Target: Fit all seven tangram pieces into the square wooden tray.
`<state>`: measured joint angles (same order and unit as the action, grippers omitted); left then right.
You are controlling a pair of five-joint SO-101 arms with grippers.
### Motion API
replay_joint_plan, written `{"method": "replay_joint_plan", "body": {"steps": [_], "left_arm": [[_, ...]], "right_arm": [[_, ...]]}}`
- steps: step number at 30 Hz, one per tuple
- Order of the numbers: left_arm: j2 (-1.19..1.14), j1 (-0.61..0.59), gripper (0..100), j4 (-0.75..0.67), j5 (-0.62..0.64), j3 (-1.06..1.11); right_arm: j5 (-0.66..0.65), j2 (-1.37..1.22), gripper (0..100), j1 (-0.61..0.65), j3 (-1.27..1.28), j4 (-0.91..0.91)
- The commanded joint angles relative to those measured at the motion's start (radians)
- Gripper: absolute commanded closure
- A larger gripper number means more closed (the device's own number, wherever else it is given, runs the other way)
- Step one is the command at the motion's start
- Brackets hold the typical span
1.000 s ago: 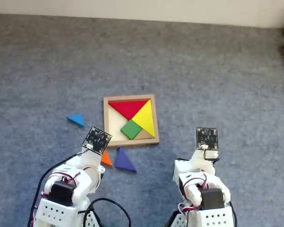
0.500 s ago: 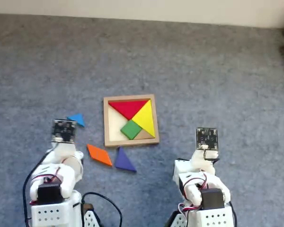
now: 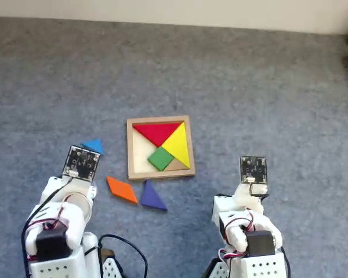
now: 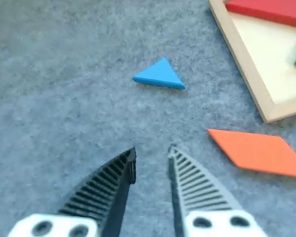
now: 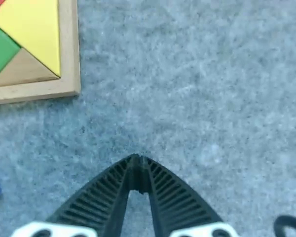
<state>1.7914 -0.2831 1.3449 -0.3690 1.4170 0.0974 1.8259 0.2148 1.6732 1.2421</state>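
Note:
The square wooden tray (image 3: 160,172) holds a red triangle (image 3: 156,132), a yellow triangle (image 3: 178,145), a green square (image 3: 160,158) and a tan triangle (image 3: 176,165); its left part is bare. On the carpet lie a small blue triangle (image 3: 93,146), an orange parallelogram (image 3: 122,189) and a purple triangle (image 3: 152,196). My left gripper (image 4: 152,153) is open and holds nothing, a short way from the blue triangle (image 4: 160,75), with the orange parallelogram (image 4: 259,150) beside it. My right gripper (image 5: 137,160) is shut over bare carpet near the tray's corner (image 5: 69,59).
Grey carpet covers the floor around the tray. The left arm (image 3: 80,162) stands left of the loose pieces and the right arm (image 3: 253,169) stands right of the tray. A pale wall edge runs along the far side.
The left arm has swung left, away from over the orange parallelogram and toward the blue triangle, so the parallelogram now shows whole. The right arm has not moved.

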Motion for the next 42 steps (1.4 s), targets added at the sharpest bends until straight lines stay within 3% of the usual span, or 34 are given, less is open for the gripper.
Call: {"method": "replay_joint_plan", "body": {"steps": [1, 7, 17, 26, 35, 42], "left_arm": [[0.044, -0.010, 84, 0.023, -0.005, -0.097], [-0.073, -0.010, 77, 0.017, -0.005, -0.114], [-0.611, -0.016, 77, 0.015, 0.032, -0.407], [-1.010, -0.016, 77, -0.155, 0.169, -0.578], [-1.353, -0.012, 77, -0.258, 0.181, -0.708], [-1.621, -0.015, 77, -0.256, 0.446, -0.875]], "right_arm": [[0.012, 0.012, 99.2, -0.019, 0.147, 0.008], [0.012, 0.012, 99.2, -0.019, 0.147, 0.008], [0.012, 0.012, 99.2, -0.019, 0.147, 0.008], [0.012, 0.012, 99.2, -0.019, 0.147, 0.008], [0.012, 0.012, 99.2, -0.019, 0.147, 0.008], [0.012, 0.012, 99.2, -0.019, 0.147, 0.008]]}}
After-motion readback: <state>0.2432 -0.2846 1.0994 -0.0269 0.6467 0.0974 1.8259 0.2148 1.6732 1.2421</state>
